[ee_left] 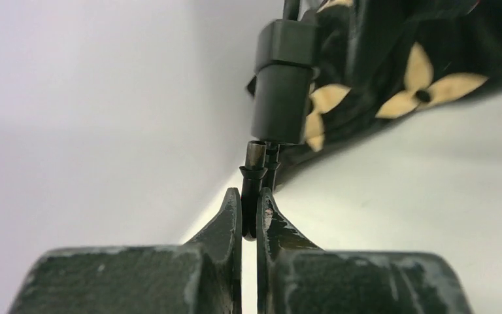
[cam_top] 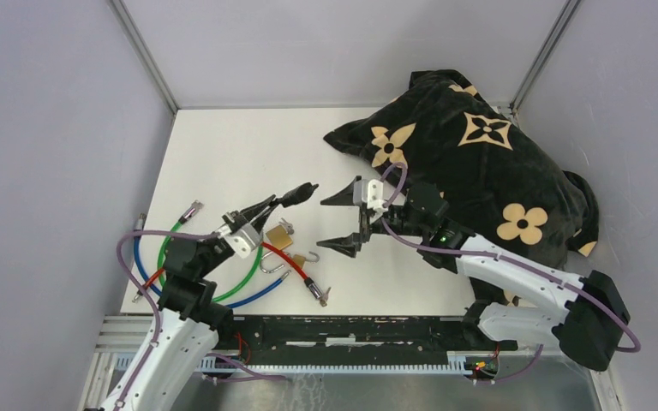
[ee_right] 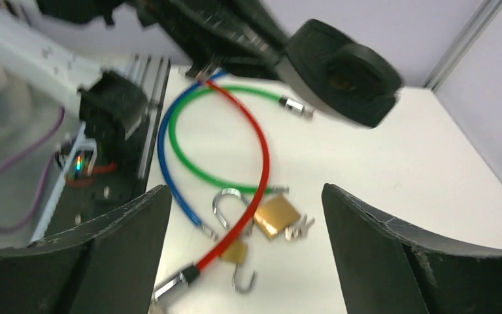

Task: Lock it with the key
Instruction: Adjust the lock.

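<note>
Large padlock (ee_right: 276,216): brass, lying flat, shackle seemingly open.
Keys (ee_right: 299,228): silvery, touching its side.
Small padlock (ee_right: 235,251): brass, shackle open.

A black cushion (cam_top: 480,163) patterned with tan flowers was seen just beyond the right gripper (cam_top: 323,224) and to its right, laid on a white table (cam_top: 223,145). Three looped cables, red (ee_right: 266,163), green (ee_right: 216,180) and blue (ee_right: 170,180), were seen overlapping behind the left gripper (cam_top: 308,190) and to its left. The table was enclosed by pale grey walls (cam_top: 51,128).
</note>
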`<state>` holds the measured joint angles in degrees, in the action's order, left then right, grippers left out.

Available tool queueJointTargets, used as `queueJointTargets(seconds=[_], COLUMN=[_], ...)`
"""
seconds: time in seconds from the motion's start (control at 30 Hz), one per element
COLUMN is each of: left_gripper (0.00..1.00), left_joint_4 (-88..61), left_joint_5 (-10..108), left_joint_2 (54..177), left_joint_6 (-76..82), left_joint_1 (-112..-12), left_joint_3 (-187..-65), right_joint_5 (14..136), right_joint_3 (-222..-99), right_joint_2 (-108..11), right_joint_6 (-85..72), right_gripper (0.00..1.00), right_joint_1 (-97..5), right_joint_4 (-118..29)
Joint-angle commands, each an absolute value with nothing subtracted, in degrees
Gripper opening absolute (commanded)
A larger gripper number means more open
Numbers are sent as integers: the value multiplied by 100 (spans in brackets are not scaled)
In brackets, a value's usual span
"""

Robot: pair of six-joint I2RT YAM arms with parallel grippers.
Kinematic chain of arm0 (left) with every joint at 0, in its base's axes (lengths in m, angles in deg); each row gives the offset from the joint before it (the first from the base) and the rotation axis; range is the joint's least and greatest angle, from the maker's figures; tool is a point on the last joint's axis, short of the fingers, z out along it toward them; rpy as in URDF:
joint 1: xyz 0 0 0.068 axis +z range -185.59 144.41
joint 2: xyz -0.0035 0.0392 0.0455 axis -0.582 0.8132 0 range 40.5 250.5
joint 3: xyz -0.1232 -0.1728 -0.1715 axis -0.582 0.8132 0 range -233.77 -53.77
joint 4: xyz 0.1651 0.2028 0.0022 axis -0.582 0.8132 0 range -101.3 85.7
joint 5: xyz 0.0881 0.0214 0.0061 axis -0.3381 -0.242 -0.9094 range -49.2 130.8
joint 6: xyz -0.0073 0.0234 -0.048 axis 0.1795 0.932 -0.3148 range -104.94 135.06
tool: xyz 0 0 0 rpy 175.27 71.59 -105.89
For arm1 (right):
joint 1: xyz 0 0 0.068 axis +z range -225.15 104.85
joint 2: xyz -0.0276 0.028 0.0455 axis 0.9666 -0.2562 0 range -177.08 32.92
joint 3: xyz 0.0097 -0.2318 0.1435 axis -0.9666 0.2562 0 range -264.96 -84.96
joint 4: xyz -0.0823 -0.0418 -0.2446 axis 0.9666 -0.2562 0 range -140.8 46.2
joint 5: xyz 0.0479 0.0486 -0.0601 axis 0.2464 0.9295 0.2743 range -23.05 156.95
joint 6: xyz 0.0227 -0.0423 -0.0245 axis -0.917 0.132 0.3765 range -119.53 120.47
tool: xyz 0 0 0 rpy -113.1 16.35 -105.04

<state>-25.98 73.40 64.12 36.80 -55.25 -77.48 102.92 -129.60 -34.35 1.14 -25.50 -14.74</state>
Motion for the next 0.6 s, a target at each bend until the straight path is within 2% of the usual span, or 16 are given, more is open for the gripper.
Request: queueJointTargets(seconds=[0.0, 0.33, 0.43, 0.57], left_gripper=[2, 2, 2, 2], left_joint_4=[-2584, -2606, -2377, -1816], left_joint_5=[7253, 7613, 7755, 7912], left_joint_2=[6299, 6114, 6099, 6077], left_joint_6=[7167, 9561, 9124, 8875], left_joint_1=[-5516, -5518, -5515, -5517], left_joint_3=[-7774, -7483, -7727, -7945], right_joint_5=[10544, 10485, 10014, 10100], right_joint_3=[-12857, -12469, -12529, -12556], right_joint_2=[-2948, -2870, -2975, -3275], right_joint_6=[1874, 334, 478, 72], right_gripper=[91, 93, 98, 98], right_joint_1=[-2588, -2847, -2851, -2830], right_joint_4=[-3828, -2308, -2270, -1280])
